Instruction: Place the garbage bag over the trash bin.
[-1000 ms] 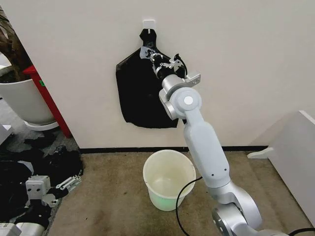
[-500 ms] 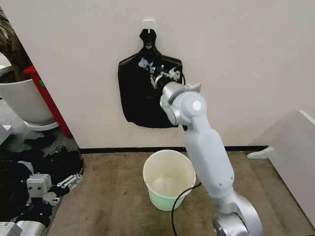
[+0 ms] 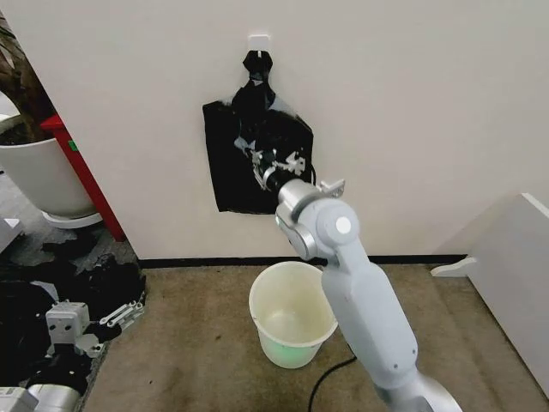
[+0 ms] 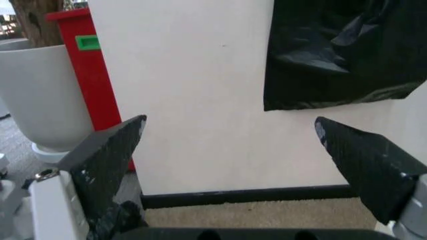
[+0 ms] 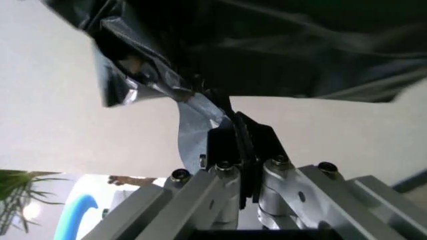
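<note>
Item 1, my right gripper (image 3: 262, 165): raised against the wall, at about 12 o'clock from the bin. In the right wrist view my fingers (image 5: 235, 145) are pressed together on a thin stretched fold of black plastic, so the hand is fully closed with the garbage bag (image 5: 193, 107) pinched between them.

Item 2, the garbage bag (image 3: 244, 133): glossy, crinkled film drawn out from the black bundle of bags (image 3: 257, 163) that hangs by its knotted top from a white wall hook (image 3: 259, 40). Where one sheet ends and the rest of the bundle begins I cannot tell.

Item 3, the trash bin (image 3: 294, 312): small white bucket, upright on the brown carpet, mouth open, at 6 o'clock below the bundle and just beside my right forearm.

Item 4, my left gripper (image 4: 230, 150): low at my left side, at roughly 9 o'clock from the bin, fingers spread wide with nothing between them.

Item 5, surroundings: a large white plant pot (image 3: 39, 172) and a red post (image 3: 81, 176) at 10 o'clock from the bin.
</note>
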